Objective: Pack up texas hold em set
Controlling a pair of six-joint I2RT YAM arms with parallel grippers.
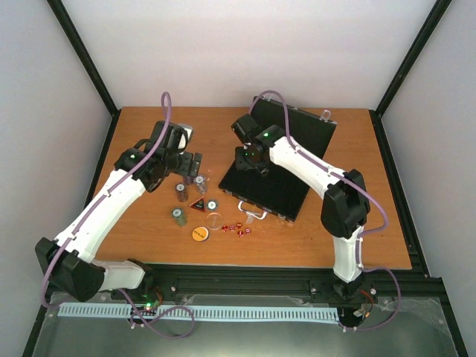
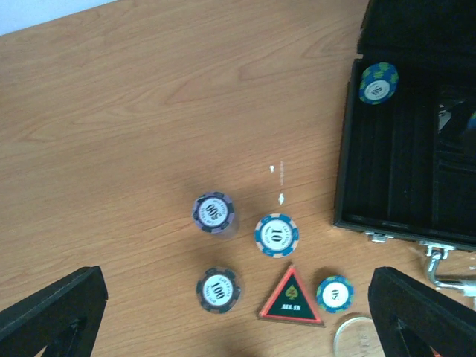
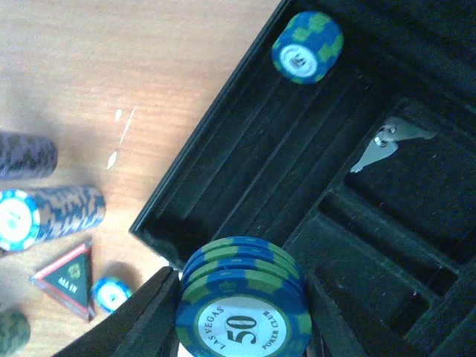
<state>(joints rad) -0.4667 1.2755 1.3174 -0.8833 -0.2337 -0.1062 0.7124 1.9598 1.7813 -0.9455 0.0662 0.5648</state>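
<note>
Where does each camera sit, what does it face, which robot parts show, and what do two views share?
Top external: above, behind the bases, looking down at the table, open case, both arms.
Left wrist: faces down at the triangle; open left tool fingers frame it.
Right wrist: faces into the case; right tool grips a 50-chip stack.
Shared: both wrist views show the triangle.
</note>
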